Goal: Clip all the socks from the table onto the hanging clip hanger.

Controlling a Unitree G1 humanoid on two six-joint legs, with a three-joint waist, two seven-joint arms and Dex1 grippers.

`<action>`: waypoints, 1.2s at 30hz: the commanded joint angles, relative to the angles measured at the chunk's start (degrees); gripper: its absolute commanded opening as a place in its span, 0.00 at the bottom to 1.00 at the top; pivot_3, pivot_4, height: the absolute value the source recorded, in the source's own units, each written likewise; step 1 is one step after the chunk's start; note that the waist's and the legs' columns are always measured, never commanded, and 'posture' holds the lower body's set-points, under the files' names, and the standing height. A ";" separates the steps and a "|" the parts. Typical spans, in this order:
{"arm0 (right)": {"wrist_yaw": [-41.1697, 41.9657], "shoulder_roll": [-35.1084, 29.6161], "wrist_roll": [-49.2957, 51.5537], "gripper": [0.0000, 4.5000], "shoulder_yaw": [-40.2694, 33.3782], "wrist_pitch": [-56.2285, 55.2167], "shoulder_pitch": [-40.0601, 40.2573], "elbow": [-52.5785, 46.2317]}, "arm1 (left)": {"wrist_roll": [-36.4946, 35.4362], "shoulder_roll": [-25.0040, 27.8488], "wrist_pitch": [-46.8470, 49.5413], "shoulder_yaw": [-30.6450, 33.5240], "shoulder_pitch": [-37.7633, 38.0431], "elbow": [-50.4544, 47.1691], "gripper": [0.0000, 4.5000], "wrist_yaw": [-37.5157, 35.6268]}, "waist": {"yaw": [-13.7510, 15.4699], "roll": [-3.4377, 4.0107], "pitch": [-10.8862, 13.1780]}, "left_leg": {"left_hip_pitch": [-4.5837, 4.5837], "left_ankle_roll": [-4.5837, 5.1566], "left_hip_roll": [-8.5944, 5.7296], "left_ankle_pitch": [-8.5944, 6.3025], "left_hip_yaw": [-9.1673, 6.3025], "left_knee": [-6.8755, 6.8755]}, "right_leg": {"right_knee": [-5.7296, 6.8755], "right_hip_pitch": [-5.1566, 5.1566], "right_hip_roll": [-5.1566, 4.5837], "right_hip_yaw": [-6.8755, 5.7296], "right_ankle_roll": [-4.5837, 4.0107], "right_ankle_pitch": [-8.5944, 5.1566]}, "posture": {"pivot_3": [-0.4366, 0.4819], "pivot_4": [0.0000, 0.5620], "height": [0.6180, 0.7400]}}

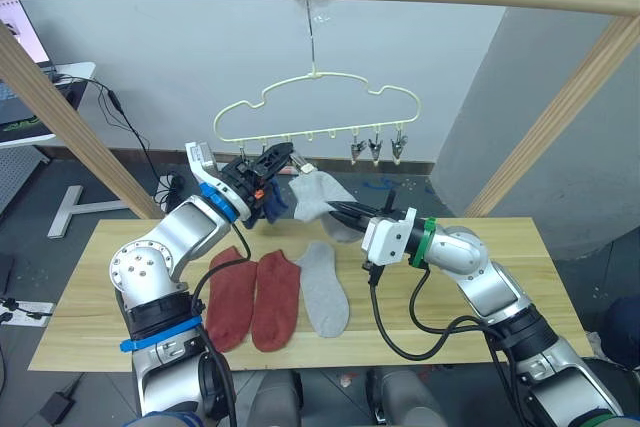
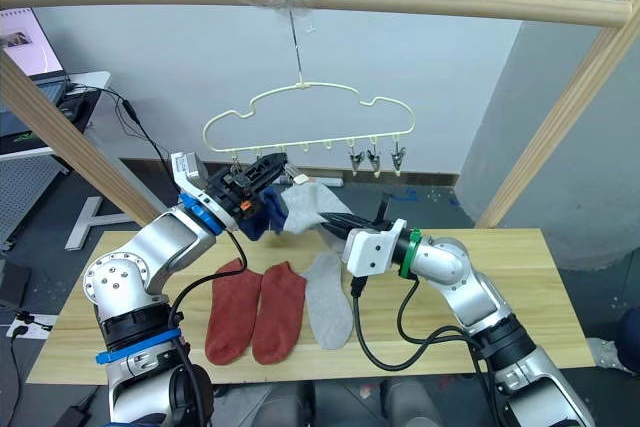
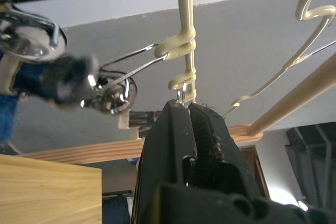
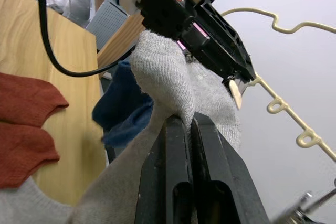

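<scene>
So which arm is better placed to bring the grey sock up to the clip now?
The right gripper: it is shut on the grey sock, just below the clip hanger. The left gripper pinches a clip.

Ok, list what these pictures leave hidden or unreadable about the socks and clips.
- Blue socks: in the head views the left gripper covers them, so their number and whether a clip holds them are unclear.
- Clip in the left wrist view: blurred, so its grip cannot be read.
- Grey sock in the right gripper: the wrist view's lower edge cuts off its end.
</scene>
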 commanded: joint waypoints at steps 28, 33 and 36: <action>1.16 4.42 4.90 0.00 -1.23 5.08 -1.06 0.22 | 3.98 14.68 -4.62 -8.43 7.66 -11.54 0.69 -9.09 | 0.06 0.00 0.01 | 0.01 0.00 0.03 0.00 0.00 -0.06 | -0.01 -0.03 0.05 0.02 -0.01 0.00 | 0.41 0.31 1.00; 1.18 4.94 5.25 0.23 -1.50 8.34 0.12 1.70 | 16.99 26.04 -6.61 -13.35 14.71 -19.83 0.70 -14.29 | 0.35 0.00 0.01 | 0.01 -0.01 0.04 0.00 -0.03 -0.14 | -0.04 -0.07 0.03 0.05 -0.02 -0.01 | 0.44 0.30 1.00; 0.86 5.20 5.43 0.47 -1.94 10.82 1.00 2.38 | 30.51 29.04 -15.65 -17.26 20.54 -25.09 0.70 -15.62 | 0.83 0.02 0.02 | 0.07 -0.01 0.01 0.00 0.00 -0.26 | -0.08 -0.08 0.00 0.13 -0.04 -0.02 | 0.45 0.29 1.00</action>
